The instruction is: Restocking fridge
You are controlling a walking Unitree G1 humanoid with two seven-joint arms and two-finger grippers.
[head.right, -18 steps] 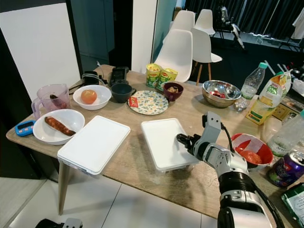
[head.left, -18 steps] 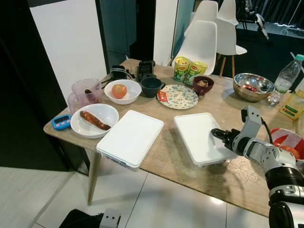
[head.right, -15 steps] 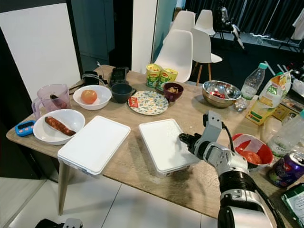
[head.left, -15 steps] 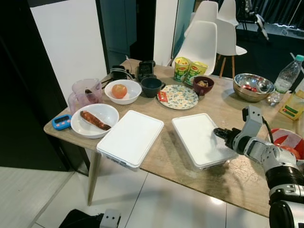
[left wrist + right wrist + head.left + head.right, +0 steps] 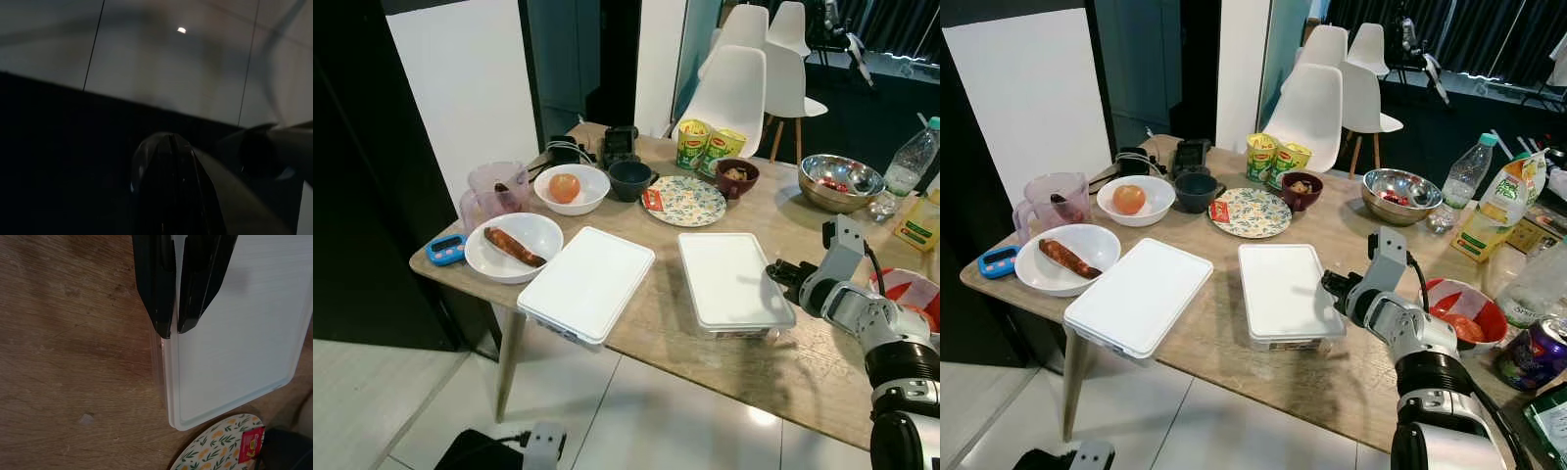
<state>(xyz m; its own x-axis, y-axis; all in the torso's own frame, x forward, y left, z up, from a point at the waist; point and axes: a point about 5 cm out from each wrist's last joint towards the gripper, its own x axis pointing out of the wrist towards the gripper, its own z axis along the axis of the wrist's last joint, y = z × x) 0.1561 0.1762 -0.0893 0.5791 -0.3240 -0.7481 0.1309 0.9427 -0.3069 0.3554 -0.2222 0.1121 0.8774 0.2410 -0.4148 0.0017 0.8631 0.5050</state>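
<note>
One right hand (image 5: 171,330), fingers together, hides container (image 5: 234,333) rim.

Right arm (image 5: 1408,333): silver segmented shells w/ black joint rings, black cable looping by wrist, grey camera block on top. Right gripper (image 5: 172,330): two long glossy black tapered fingers.

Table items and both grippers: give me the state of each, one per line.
Right container: lid on, flat on table.
Left container: lid on, corner overhanging table edge.
Right gripper: shut, tips at right container's edge.
Left gripper: dark, state unclear.
Water bottle: capped, upright.
Steel bowl: upright, food inside.
White bowl: holds a round fruit.
White plate: holds a sausage.
Patterned plate: red packet on it.
</note>
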